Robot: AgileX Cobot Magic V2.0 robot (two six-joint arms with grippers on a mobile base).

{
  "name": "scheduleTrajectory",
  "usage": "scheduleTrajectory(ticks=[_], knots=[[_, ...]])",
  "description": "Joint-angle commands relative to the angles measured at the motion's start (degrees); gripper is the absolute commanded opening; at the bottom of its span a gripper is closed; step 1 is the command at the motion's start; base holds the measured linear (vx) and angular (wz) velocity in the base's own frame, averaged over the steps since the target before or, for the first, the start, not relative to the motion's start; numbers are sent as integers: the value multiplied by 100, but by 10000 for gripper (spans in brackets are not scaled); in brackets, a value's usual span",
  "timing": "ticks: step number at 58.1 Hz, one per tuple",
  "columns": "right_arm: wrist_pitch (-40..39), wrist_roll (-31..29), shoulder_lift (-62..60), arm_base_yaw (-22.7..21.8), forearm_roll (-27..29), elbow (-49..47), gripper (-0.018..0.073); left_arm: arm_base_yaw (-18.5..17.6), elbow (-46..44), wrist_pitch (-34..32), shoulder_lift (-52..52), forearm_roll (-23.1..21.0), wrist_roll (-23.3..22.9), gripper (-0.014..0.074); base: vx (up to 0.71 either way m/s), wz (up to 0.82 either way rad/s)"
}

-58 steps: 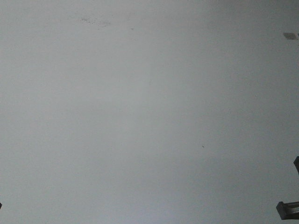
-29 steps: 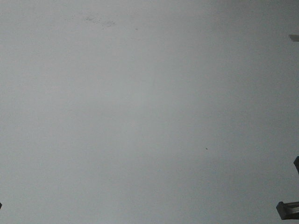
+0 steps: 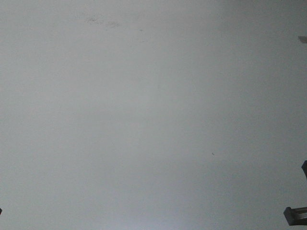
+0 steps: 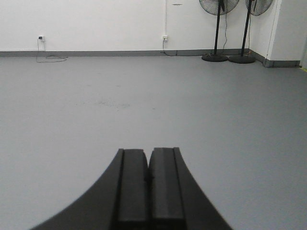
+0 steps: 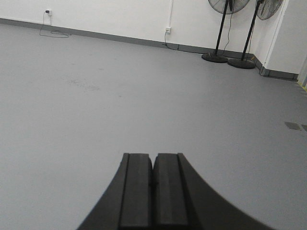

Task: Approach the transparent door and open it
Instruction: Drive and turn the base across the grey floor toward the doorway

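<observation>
No sign of the transparent door in any view; where it stands cannot be told. Front view filled by smooth grey floor (image 3: 153, 115). Black fingers of the left gripper (image 4: 148, 163) pressed together, nothing between them; right gripper (image 5: 153, 165) the same. Both wrist views look across open floor to a white painted wall (image 4: 96, 24) and two black pedestal fans (image 4: 218, 28) in the far corner. Risks, as I judge them: base heads the wrong way, since no camera shows the target; wheels snag a fan base or the loose black cable (image 4: 50, 58) by the skirting; arms reach the handle with fingers not yet spread.
</observation>
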Motion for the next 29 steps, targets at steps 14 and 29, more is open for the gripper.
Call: scheduleTrajectory(ticks=[14, 29], knots=[[-460, -17, -81, -13, -8, 76, 0, -21, 174, -488, -67, -14, -47, 3, 0, 1], [-460, -17, -81, -13, -8, 76, 0, -21, 174, -488, -67, -14, -47, 3, 1, -2]])
